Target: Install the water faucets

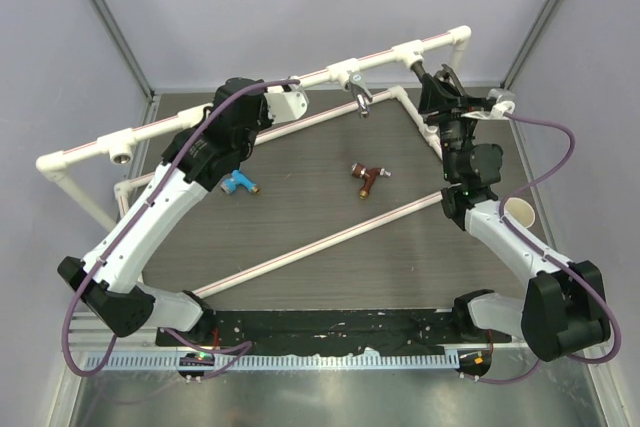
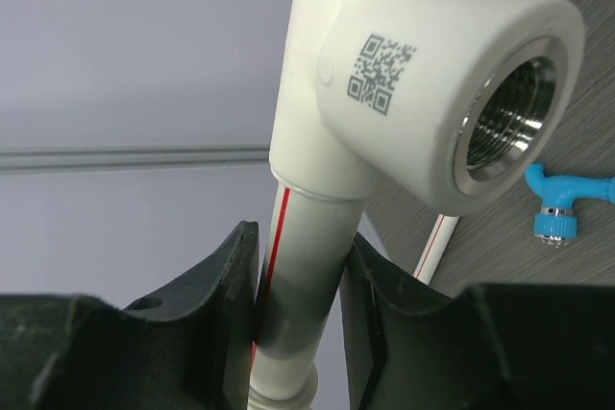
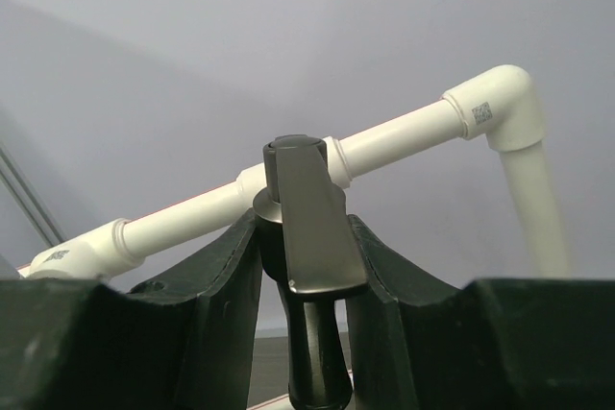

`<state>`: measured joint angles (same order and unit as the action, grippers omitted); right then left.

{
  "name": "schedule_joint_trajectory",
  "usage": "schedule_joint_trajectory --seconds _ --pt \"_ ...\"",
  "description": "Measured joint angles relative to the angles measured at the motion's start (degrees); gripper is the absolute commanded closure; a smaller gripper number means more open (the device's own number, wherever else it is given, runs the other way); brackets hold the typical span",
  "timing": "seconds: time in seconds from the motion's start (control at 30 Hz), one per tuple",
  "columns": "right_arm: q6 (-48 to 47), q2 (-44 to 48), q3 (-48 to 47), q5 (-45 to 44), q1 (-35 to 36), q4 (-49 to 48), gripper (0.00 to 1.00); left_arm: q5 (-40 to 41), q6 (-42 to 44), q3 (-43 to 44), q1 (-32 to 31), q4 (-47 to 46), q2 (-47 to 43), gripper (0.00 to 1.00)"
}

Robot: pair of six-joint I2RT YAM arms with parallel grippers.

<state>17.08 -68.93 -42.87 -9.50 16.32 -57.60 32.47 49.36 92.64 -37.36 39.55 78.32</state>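
At back — left jaws pinching white pipe (image 2: 303,266), right jaws clamping dark faucet (image 3: 307,228).

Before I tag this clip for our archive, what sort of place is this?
Likely a robot lab test cell: white pipe frame, loose blue faucet on the tabletop, plain grey walls.

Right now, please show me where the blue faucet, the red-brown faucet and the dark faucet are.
blue faucet (image 1: 237,184), top external view, on its blue body.
red-brown faucet (image 1: 367,179), top external view, on its middle body.
dark faucet (image 3: 310,229), right wrist view, on its flat lever handle.
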Motion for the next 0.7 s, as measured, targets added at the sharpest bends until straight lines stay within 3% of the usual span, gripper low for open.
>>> schedule_joint_trajectory --seconds 0.27,0.7 --pt "9.0 -0.6 3.3 -4.0 0.2 -4.1 0.99 -0.2 0.1 -0.6 0.0 -0.8 -0.3 1.00" --pt "25.6 -1.5 4.0 -8.5 0.5 -2.6 0.99 -0.3 0.3 -1.1 0.0 -1.6 -0.5 1.00"
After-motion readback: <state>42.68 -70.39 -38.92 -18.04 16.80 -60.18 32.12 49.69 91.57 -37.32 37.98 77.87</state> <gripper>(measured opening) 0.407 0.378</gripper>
